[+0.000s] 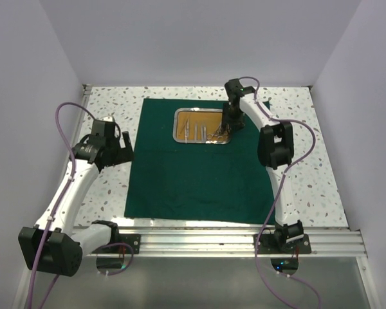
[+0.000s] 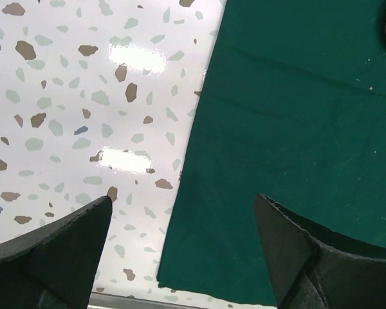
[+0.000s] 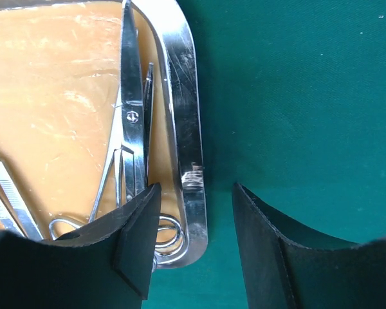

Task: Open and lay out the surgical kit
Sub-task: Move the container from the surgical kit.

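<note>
The dark green cloth wrap [image 1: 193, 180] lies spread flat on the table. Toward its far edge sits the steel tray [image 1: 175, 125] with a tan-gold lining [image 3: 58, 96]. Silver scissors [image 3: 132, 116] lie along the tray's right rim [image 3: 183, 84], and more slim instruments [image 1: 188, 129] rest further left. My right gripper [image 3: 196, 193] is open and straddles that rim: one finger is over the scissors' handle rings, the other over cloth [image 3: 296, 96]. My left gripper [image 2: 183, 219] hangs open over the cloth's left edge [image 2: 289, 129], holding nothing.
The speckled white tabletop [image 2: 64, 96] borders the cloth on the left and right. A metal rail [image 1: 231, 241] with both arm bases runs along the near edge. Grey walls close in the table on three sides. Purple cables loop beside each arm.
</note>
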Motion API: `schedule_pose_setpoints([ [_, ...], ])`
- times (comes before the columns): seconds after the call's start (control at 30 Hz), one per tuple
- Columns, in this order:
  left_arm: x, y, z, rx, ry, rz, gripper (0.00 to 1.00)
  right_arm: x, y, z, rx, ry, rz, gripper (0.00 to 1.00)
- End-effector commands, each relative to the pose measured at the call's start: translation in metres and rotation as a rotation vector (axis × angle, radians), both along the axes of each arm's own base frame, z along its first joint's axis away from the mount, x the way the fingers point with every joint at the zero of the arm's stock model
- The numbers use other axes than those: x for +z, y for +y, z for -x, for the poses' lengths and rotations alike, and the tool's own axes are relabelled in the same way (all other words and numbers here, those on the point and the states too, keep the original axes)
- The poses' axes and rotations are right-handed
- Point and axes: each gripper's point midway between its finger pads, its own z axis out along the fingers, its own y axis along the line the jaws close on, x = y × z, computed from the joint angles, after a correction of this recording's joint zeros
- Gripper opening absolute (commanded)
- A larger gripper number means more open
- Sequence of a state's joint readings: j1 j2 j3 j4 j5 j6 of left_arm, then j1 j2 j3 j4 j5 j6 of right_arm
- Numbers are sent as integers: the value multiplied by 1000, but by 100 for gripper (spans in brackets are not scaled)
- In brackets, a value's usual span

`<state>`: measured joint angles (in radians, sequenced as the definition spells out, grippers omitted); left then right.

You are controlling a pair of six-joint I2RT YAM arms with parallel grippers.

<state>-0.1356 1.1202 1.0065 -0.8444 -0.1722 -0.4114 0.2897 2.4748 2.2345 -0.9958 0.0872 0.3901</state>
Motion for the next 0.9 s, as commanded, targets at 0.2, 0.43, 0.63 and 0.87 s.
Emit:
schedule_pose_setpoints([
  [0.2,-8,-1,13,-3,15,11,96,-6,4,-7,-17,-4,7,37],
  [0.43,-8,-4,14,-17,11,9,96,-15,1,-3,-13,19,33,0],
  [0.63,-9,-7,15,-30,9,9,96,-10,-8,-3,-5,15,78,0],
  [0.87,-9,-9,15,-40,-1,12,96,15,-31,-13,-60,-39,94,0],
])
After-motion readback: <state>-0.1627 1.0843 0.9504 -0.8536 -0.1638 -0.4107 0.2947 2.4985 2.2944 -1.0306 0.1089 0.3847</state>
